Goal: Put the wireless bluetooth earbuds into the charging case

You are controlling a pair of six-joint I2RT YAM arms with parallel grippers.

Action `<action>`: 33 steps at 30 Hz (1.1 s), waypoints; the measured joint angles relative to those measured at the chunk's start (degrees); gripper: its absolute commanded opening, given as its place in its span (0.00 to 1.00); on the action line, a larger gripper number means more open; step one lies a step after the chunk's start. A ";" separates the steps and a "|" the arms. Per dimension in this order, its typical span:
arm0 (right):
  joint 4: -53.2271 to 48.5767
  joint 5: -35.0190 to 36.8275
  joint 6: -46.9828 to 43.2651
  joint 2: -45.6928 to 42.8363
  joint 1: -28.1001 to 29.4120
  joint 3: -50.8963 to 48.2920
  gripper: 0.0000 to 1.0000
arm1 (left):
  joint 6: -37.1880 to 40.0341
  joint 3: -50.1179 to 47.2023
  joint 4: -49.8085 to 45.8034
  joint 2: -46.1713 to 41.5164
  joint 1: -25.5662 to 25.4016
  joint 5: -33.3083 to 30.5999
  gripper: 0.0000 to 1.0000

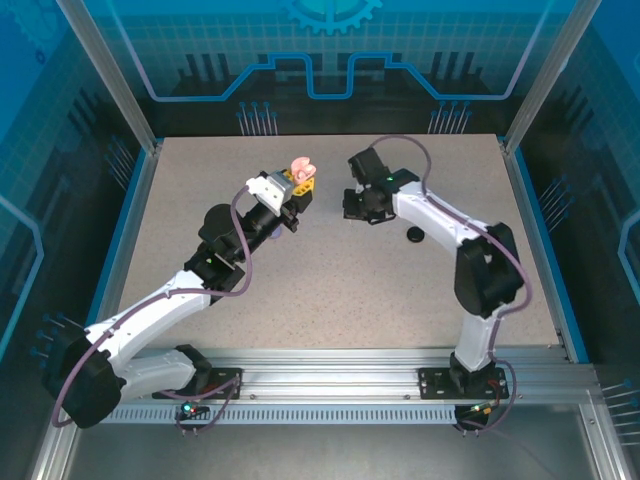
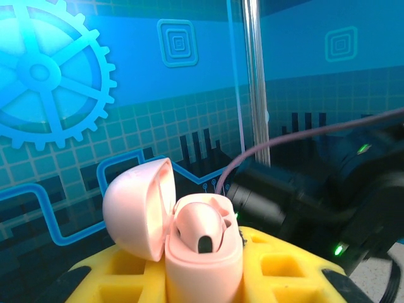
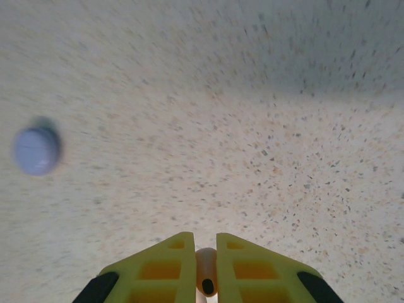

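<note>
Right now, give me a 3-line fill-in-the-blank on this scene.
1. The left gripper holds a pink case whose lid is ____.
2. The right gripper is shut on a tiny pale ____ earbud.
3. In the top view, a round ____ case lies on the table beside the right arm.
Missing words: open; pink; black.

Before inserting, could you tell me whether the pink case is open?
Open: the lid of the pink case is swung back, interior exposed.
</note>
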 measured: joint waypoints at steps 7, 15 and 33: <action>4.39 -1.84 0.02 -15.61 -0.74 -1.49 0.12 | -0.04 0.00 -0.02 -0.02 0.00 0.46 0.00; 12.81 -4.04 0.24 -28.83 -0.72 -4.09 0.13 | -0.79 0.00 -0.02 -0.02 0.00 1.92 0.00; 37.05 -10.99 -0.04 -35.98 3.67 -14.34 0.13 | -3.04 2.49 -1.40 1.64 -0.63 8.48 0.00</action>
